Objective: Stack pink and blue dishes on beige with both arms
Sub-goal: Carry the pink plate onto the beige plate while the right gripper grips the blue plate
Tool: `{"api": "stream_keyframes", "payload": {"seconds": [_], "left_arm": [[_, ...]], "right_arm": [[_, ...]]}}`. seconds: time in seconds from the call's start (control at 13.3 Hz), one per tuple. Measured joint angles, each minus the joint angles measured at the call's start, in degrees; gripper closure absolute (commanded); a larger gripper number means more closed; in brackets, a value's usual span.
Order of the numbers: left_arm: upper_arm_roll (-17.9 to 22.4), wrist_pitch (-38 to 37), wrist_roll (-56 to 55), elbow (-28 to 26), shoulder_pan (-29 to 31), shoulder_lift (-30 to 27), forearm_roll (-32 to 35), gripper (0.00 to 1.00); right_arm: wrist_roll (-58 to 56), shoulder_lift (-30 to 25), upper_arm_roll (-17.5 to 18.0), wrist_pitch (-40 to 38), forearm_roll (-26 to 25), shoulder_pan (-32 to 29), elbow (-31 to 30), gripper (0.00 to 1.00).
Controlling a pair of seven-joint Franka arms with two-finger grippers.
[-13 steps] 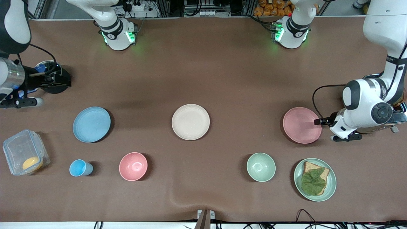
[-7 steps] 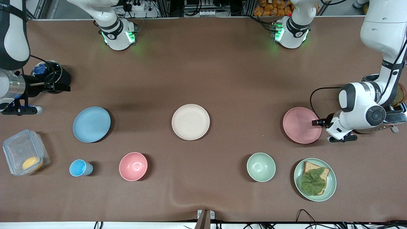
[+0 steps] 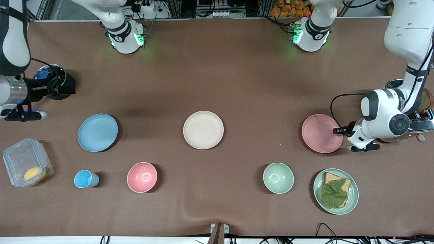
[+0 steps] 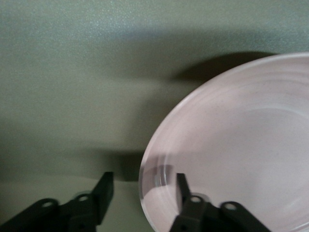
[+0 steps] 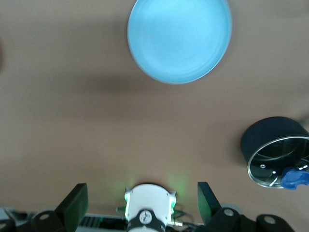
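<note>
Pink plate [image 3: 321, 133] waits near your left arm's end of the surface.
Your left tool [image 4: 143, 186] straddles its rim, fingers apart; your right tool [image 5: 142, 205] hangs wide open.

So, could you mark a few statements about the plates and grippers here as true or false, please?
1. The left gripper has its fingers either side of the pink plate's rim. True.
2. The blue plate already lies on the beige plate. False: it lies apart, toward the right arm's end of the table.
3. The right gripper is open and holds nothing. True.
4. The green plate is bare. False: bread and a leaf lie on it.
5. The pink bowl is nearer the front camera than the blue plate. True.
</note>
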Motion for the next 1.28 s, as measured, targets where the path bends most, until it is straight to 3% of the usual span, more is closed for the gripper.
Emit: {"api": "stream_keyframes", "payload": {"seconds": [0.08, 0.38, 0.6, 0.83, 1.05, 1.28], "left_arm": [[-0.01, 0.02, 0.00, 0.01, 0.00, 0.00, 0.00, 1.00], [-0.14, -0.17, 0.25, 0.29, 0.34, -0.41, -0.12, 1.00], [-1.20, -0.69, 0.39, 0.62, 0.97, -0.85, -1.49, 1.00], [-7.12, -8.32, 0.41, 3.04, 2.39, -5.67, -6.48, 1.00], [-14.68, -15.76, -5.06, 5.98, 2.16, -11.72, -13.37, 1.00], [-22.94, -16.04, -18.06, 8.48, -0.53, -11.63, -14.90, 1.00]], "right_arm": [[-0.20, -0.03, 0.17, -0.91, 0.40, 0.99, 0.24, 0.00], [-0.20, -1.93, -0.06, -2.77, 0.57, 1.85, 5.94, 0.00], [-0.25, 0.52, -0.64, 3.47, 0.58, -3.13, 6.39, 0.00], [-2.07, 6.04, -0.93, 9.28, 0.60, -9.69, 6.48, 0.00], [-2.19, 10.93, -0.52, 14.57, 1.10, -10.07, 6.35, 0.00], [-2.18, 16.38, 0.16, 18.90, 3.58, -8.61, 4.91, 0.00]]}}
